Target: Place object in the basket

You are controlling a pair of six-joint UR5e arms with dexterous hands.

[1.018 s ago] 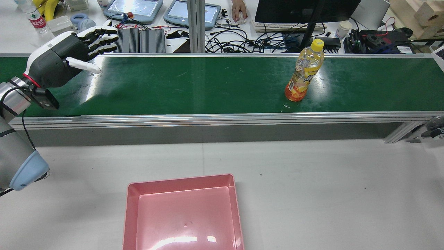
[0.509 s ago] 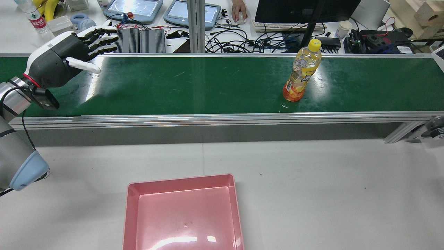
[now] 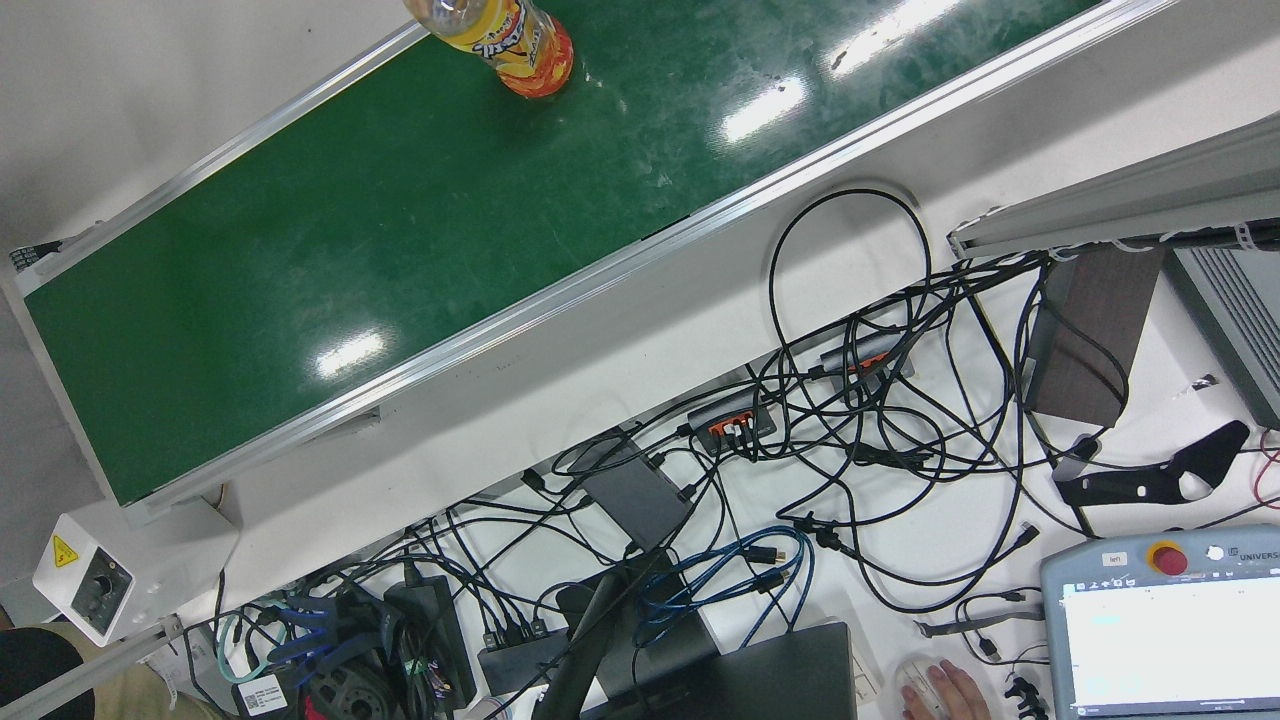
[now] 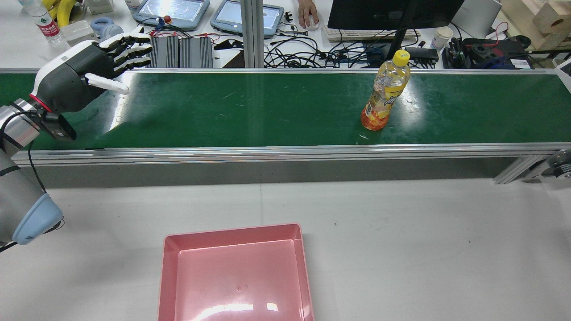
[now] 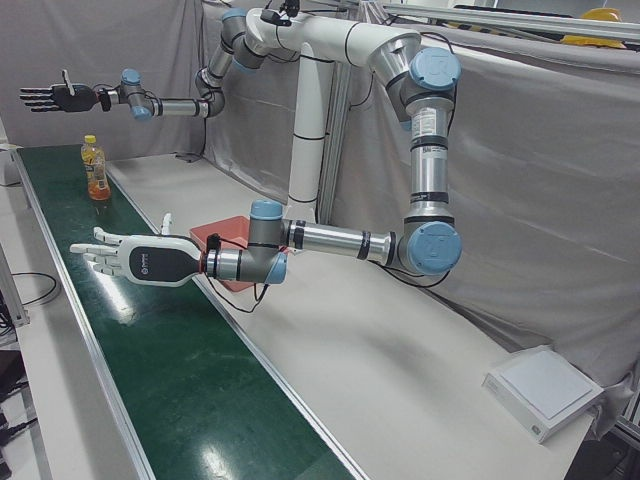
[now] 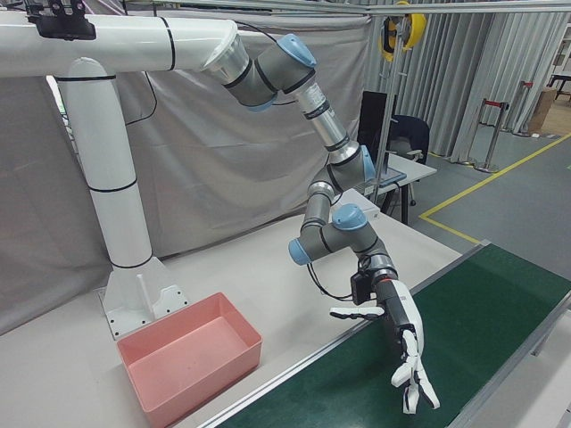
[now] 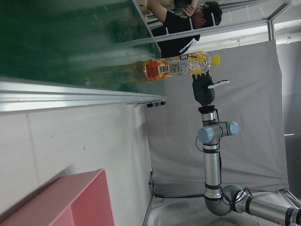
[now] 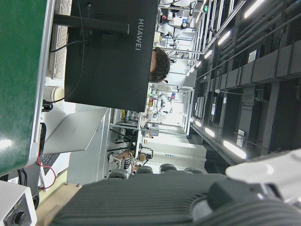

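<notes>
Behind the green belt (image 4: 267, 107), a monitor (image 8: 110, 54) reads HUAWEI.

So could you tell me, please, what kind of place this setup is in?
Probably a robotics lab or test cell: a green conveyor belt runs past pedestal-mounted arms, with an operators' desk of tangled cables and a teach pendant alongside.
</notes>
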